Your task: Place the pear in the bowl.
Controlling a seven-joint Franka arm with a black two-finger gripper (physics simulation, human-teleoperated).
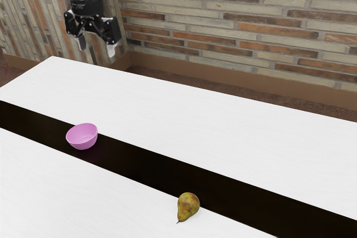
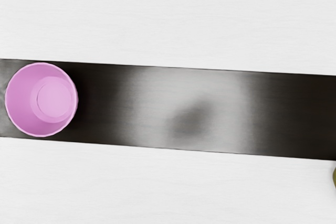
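In the exterior view's upper left, the end effector (image 1: pixel 96 47) hangs above the counter (image 1: pixel 240 129), fingers spread wide. The pear (image 1: pixel 188 206) lies near the bottom middle (stem toward the frame's lower edge), beside the black stripe (image 1: pixel 134 163); the pink bowl (image 1: pixel 82 136) sits on that stripe, at left.

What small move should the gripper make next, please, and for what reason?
Probably I should move my open, empty gripper across toward the pear, staying high for now: the pear lies outside the pink bowl, and in the wrist view it is only partly visible, at the edge.
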